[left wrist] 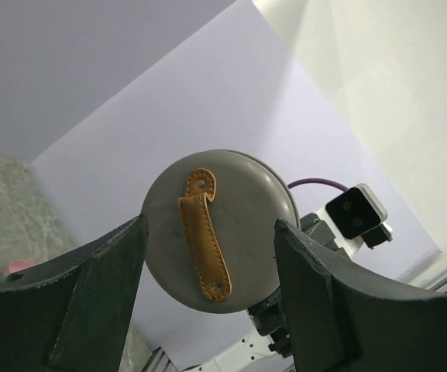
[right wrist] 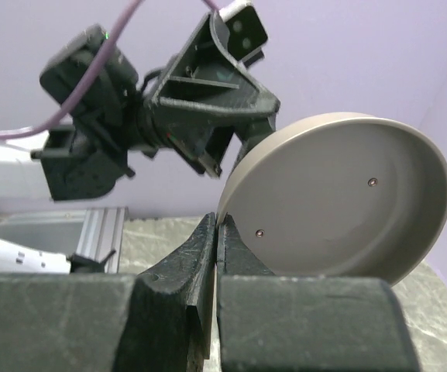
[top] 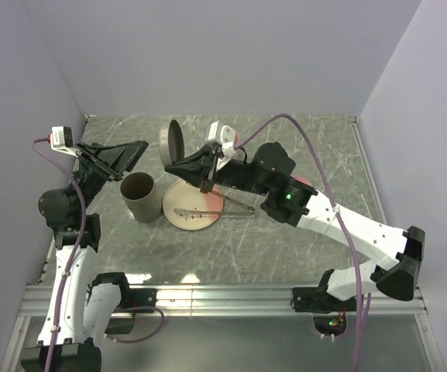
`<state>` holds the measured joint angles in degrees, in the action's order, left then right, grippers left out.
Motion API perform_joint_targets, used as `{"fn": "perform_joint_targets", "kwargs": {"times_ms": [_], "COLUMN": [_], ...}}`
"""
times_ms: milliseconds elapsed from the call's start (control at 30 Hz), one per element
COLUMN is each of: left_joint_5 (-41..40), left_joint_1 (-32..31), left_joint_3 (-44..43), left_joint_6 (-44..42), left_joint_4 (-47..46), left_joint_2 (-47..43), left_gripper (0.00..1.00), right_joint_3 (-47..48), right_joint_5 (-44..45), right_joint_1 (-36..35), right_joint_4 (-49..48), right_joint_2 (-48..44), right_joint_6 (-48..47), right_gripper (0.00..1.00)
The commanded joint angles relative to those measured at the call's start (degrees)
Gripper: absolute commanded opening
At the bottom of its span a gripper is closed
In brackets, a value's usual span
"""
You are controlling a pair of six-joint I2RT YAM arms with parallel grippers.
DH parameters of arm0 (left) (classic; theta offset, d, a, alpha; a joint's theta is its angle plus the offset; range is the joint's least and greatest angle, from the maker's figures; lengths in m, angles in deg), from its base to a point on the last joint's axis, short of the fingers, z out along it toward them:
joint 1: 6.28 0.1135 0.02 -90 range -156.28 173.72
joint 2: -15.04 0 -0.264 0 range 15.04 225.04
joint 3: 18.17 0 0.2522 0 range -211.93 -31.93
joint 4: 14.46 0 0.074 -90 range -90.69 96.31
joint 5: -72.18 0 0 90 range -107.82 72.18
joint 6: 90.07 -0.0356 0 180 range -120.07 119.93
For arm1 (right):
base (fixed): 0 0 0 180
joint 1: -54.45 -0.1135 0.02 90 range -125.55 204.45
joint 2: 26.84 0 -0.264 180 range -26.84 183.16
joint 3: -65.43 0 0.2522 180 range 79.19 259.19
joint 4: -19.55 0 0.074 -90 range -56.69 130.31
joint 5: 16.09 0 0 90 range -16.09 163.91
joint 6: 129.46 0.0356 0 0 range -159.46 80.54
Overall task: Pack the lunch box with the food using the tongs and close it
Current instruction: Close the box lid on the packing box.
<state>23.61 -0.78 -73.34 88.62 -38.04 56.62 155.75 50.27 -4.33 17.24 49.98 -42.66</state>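
Observation:
My right gripper [top: 173, 164] [right wrist: 218, 225] is shut on the rim of the lunch box's round grey lid [top: 173, 142] [right wrist: 339, 201] and holds it up on edge above the table. The lid's outer face [left wrist: 242, 201], with its orange leather strap [left wrist: 204, 232], faces my left gripper [top: 136, 151] [left wrist: 208, 225]. That gripper is open, a short way left of the lid and not touching it. The grey cylindrical lunch box [top: 139, 196] stands open below. The silver tongs [top: 211, 210] lie across the pinkish plate [top: 184, 221]. The food is out of view.
The right arm [top: 316, 213] stretches across the middle of the table over the plate's right side. Pale purple walls close in the table at the back and both sides. A metal rail [top: 223, 298] runs along the near edge.

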Motion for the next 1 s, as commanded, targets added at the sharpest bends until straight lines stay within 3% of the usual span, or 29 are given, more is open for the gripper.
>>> {"fn": "perform_joint_targets", "kwargs": {"times_ms": [0, 967], "left_joint_5": [-4.69, -5.66], "left_joint_1": [-2.41, -4.79], "left_joint_3": [-1.75, -2.62], "left_joint_6": [2.02, 7.47], "left_joint_4": [-4.05, -4.67], "left_joint_2": [0.78, 0.43], "left_gripper": [0.72, 0.55], "right_joint_3": [4.39, 10.81], "right_joint_5": [3.42, 5.09], "right_joint_1": [-1.33, -5.2], "right_joint_4": [-5.02, -8.01], "right_joint_2": [0.26, 7.29], "right_joint_6": [0.83, 2.94], "right_gripper": [0.0, 0.0]}}
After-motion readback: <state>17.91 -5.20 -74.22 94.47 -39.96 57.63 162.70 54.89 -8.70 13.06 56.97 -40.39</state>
